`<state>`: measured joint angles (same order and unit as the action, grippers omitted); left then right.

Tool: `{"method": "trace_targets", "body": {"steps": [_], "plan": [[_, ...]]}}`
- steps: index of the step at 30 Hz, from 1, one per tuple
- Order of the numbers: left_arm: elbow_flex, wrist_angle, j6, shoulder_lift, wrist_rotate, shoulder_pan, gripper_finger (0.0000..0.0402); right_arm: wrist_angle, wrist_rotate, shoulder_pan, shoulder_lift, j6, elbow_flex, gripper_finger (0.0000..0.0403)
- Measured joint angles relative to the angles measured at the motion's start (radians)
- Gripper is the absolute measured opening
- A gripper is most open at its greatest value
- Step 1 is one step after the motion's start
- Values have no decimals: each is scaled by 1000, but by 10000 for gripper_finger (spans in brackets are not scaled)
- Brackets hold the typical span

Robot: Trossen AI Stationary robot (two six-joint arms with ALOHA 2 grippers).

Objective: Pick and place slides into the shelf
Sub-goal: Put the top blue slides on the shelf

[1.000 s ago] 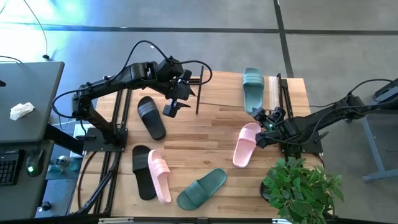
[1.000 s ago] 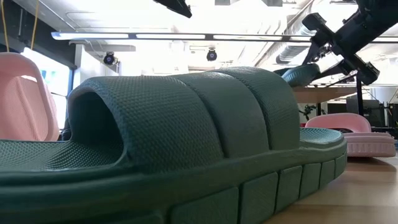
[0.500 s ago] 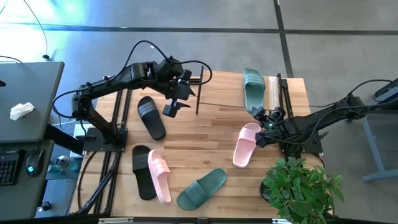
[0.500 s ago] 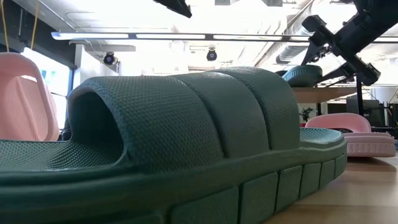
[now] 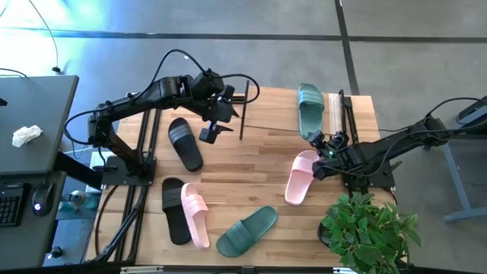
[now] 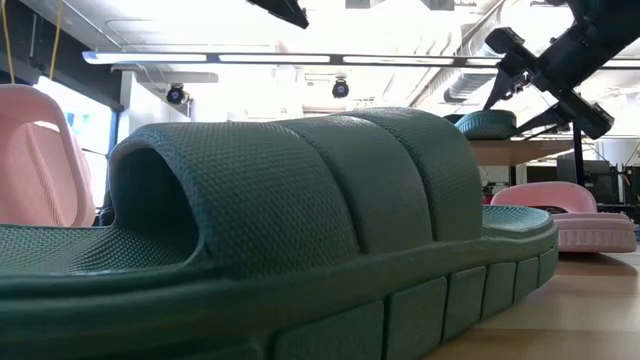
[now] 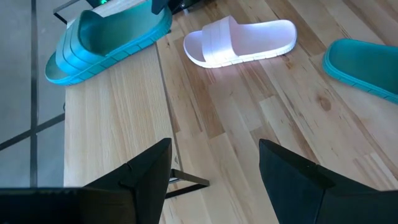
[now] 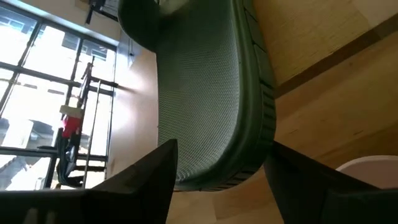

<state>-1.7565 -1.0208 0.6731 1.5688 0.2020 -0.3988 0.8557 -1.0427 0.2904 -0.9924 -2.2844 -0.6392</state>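
Right gripper [image 5: 316, 141], jaws spread wide around the heel of one sage-green slide [image 5: 309, 109] lying on the shelf [image 5: 274, 114]; left gripper [image 5: 215, 131] open, empty, in the air just left of the shelf.

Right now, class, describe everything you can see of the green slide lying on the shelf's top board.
The sage-green slide is a one-piece, foam-looking sandal with a wide ribbed strap and a finely textured footbed. It lies flat, sole down, on the light wooden top board of the shelf, at the table's far right side. The right gripper sits at its near end, fingers open on either side of the heel.
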Motion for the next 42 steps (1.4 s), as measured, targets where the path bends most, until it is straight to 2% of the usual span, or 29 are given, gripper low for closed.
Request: {"method": "trace_targets", "body": {"steps": [26,32,38,42], "plan": [[0,0,-1,34,-11,0,225,75,5,112,0,-19,0,223],[0,1,-1,34,-11,0,225,50,-64,142,0,-19,-4,223],[0,1,-2,34,-11,0,225,52,-62,180,0,25,-46,223],[0,1,2,34,-11,0,225,52,-38,231,0,123,-82,223]]}}
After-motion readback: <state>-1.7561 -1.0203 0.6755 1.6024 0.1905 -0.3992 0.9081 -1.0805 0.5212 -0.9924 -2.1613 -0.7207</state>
